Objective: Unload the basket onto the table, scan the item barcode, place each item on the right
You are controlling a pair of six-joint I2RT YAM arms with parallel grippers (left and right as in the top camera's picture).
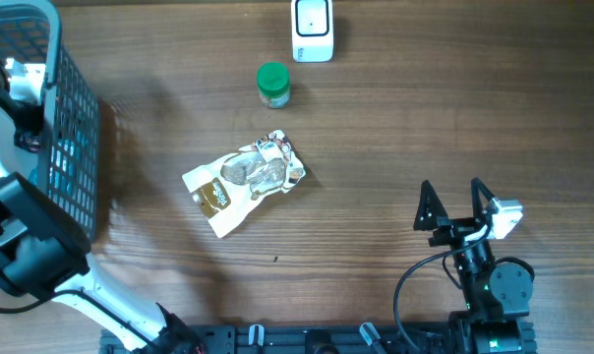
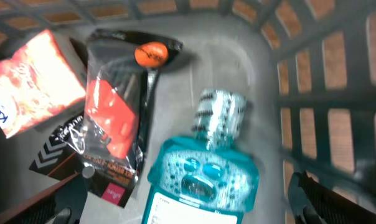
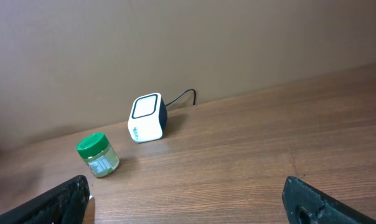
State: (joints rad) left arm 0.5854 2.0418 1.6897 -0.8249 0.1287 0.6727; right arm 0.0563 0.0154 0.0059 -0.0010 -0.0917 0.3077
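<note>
Both claws are standing apart, empty. The left gripper (image 2: 188, 186) is hovering in the basket (image 1: 76, 128) over a mouthwash bottle (image 2: 200, 180), and the right gripper (image 1: 451, 187) is idling lower right. The pouch (image 1: 243, 182) and jar (image 1: 272, 85) are lying mid-frame below the scanner (image 1: 312, 29), seemingly awaiting scanning.

L claw (image 2: 188, 202) prob. spread wide; R claw (image 1: 451, 202) spread too.

The table (image 1: 395, 138) is smooth wood. The snack bag (image 1: 246, 180) is shiny. The scanner (image 1: 312, 29) is smooth white plastic.
</note>
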